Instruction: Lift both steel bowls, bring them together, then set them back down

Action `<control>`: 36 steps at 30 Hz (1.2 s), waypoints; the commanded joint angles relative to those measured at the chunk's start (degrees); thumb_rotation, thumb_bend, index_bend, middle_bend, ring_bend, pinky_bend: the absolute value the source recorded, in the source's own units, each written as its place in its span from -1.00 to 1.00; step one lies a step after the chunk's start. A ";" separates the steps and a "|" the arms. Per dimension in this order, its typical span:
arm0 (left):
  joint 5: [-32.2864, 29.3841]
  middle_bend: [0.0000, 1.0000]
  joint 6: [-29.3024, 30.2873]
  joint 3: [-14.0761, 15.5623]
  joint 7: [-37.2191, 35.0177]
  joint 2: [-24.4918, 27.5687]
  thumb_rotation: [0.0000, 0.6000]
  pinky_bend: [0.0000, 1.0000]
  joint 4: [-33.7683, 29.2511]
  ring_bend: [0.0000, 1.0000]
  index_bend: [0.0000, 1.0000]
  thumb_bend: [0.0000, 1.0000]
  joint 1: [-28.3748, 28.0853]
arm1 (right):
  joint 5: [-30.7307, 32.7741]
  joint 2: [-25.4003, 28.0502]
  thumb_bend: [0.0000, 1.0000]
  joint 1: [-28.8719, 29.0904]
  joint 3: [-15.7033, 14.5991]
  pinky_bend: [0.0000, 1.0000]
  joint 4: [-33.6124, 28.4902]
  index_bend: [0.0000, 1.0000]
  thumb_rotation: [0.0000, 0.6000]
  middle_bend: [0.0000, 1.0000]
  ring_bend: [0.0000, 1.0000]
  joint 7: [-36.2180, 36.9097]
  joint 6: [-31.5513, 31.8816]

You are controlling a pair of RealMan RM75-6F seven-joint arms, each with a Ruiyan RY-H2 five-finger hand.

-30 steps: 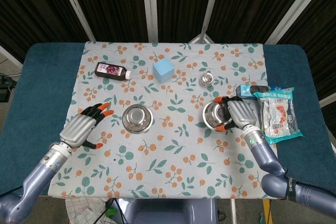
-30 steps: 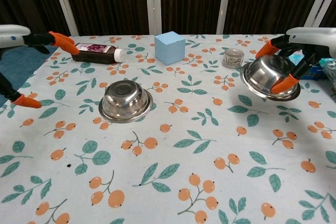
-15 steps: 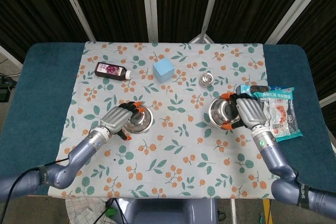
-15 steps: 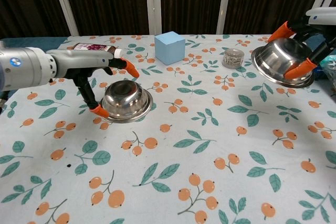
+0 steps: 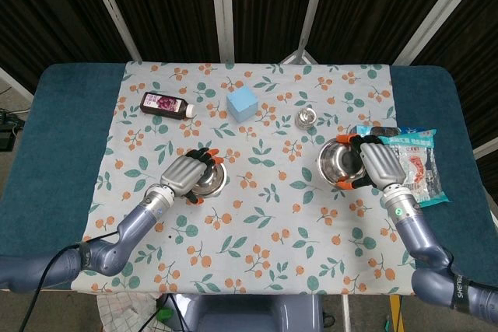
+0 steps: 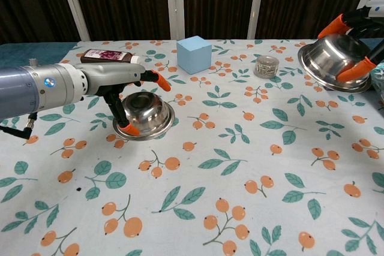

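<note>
The left steel bowl (image 5: 212, 179) (image 6: 147, 114) stands upside down on the floral cloth. My left hand (image 5: 185, 175) (image 6: 117, 90) is open around its left side, with fingertips (image 5: 205, 153) at the far rim and the thumb at the near rim. The right steel bowl (image 5: 339, 162) (image 6: 332, 60) hangs tilted above the cloth at the right. My right hand (image 5: 380, 162) grips it from the right side; in the chest view the orange fingertips (image 6: 353, 70) show around the bowl.
At the back of the cloth lie a dark bottle (image 5: 167, 104) (image 6: 110, 56), a blue cube (image 5: 242, 103) (image 6: 194, 54) and a small jar (image 5: 306, 118) (image 6: 267, 65). A snack packet (image 5: 416, 167) lies at the right edge, beside my right hand.
My left hand swung in from the left and came down around the left bowl. My right hand has carried its bowl higher and further right.
</note>
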 commanded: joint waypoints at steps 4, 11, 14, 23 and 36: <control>-1.65 -0.90 0.55 0.79 1.56 0.22 1.00 -0.78 0.33 -1.00 -0.66 -1.00 -0.65 | -0.03 -0.24 -0.84 0.12 -0.21 -0.72 0.65 -0.28 1.00 -0.42 -0.07 0.45 -0.37; -4.50 -0.82 1.11 1.86 4.63 -0.69 1.00 -0.75 1.93 -0.90 -0.65 -1.00 -1.67 | 0.25 -0.68 -0.84 0.19 -0.48 -0.72 1.93 -0.27 1.00 -0.42 -0.07 0.88 -0.79; -5.26 -0.76 1.14 2.14 5.22 -1.46 1.00 -0.69 2.76 -0.83 -0.63 -1.00 -2.15 | 0.25 -0.75 -0.84 0.12 -0.57 -0.72 2.44 -0.27 1.00 -0.42 -0.07 1.21 -0.88; -5.58 -0.72 1.41 2.72 5.70 -3.60 1.00 -0.63 4.65 -0.78 -0.57 -1.00 -3.19 | 0.03 -0.59 -0.84 -0.08 -0.63 -0.72 3.77 -0.27 1.00 -0.42 -0.07 2.57 -1.37; -4.20 -0.41 3.73 3.19 5.71 -5.79 1.00 -0.22 6.60 -0.48 -0.30 -0.99 -3.41 | -1.01 0.58 -0.84 -0.94 -0.47 -0.72 4.24 -0.26 1.00 -0.42 -0.07 5.16 -1.36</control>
